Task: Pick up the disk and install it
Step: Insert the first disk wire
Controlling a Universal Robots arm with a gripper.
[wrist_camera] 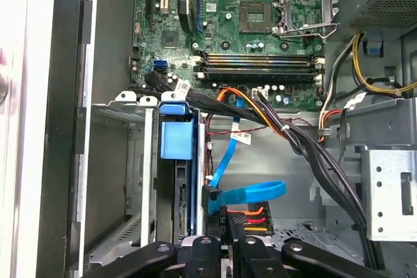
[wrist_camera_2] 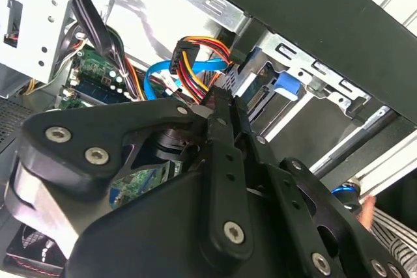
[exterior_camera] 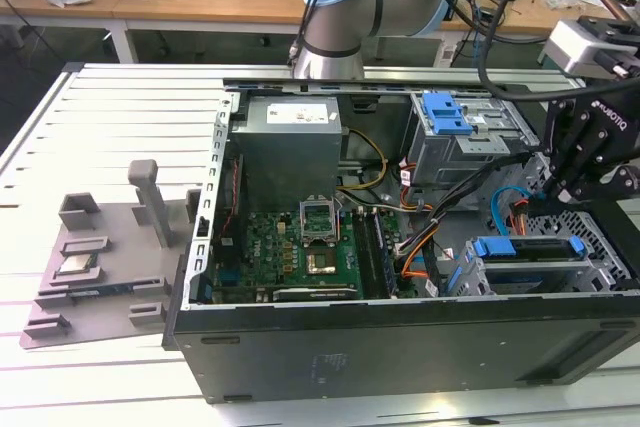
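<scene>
Exterior view: the black claw [exterior_camera: 578,179] hangs over the computer case [exterior_camera: 400,347], just above the drive cage, fingers together, holding nothing. The disk [exterior_camera: 528,250] sits upright in that cage.

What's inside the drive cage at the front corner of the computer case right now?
In the drive cage a disk sits on edge, its blue caddy tab up. The gripper hangs above, and in the first wrist view its linkage covers the disk's far end.
</scene>
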